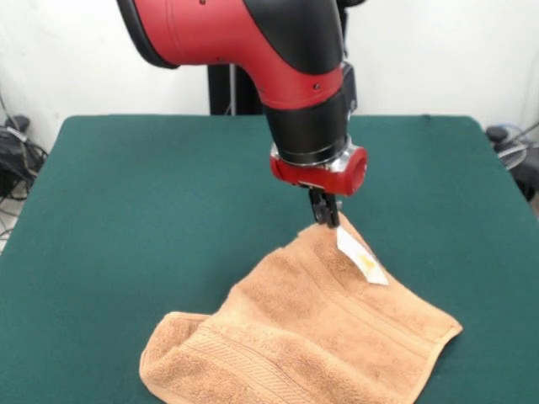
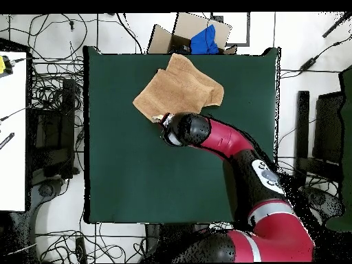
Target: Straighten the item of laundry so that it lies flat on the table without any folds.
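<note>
Right now the peach-orange towel (image 1: 303,337) lies on the near part of the green table (image 1: 152,210) in the front view, close to the table's front edge, and it is not flat. Its far corner is drawn up into a small peak, with the white tag (image 1: 362,257) hanging off that corner and lying tilted against the cloth. The near-left corner is rolled over on itself into a thick rounded fold, while the right corner lies spread out to a point. Woven border bands run across the nap in the lower half.

At the raised corner sits the gripper (image 1: 324,210), its dark fingers (image 1: 318,208) brought close together on the towel's corner just above the tag; they appear to pinch the cloth, though the contact itself is small and partly hidden by the red wrist ring.

From overhead the towel (image 2: 180,91) sits near the table's (image 2: 137,172) far edge from the robot's base, roughly midway across, with the arm (image 2: 230,141) reaching diagonally over the felt to its nearer edge. The gripper itself is hidden under the wrist there. Beyond the table edge stand a cardboard box (image 2: 180,31) holding something blue, and tangled cables (image 2: 51,110) on the floor.
</note>
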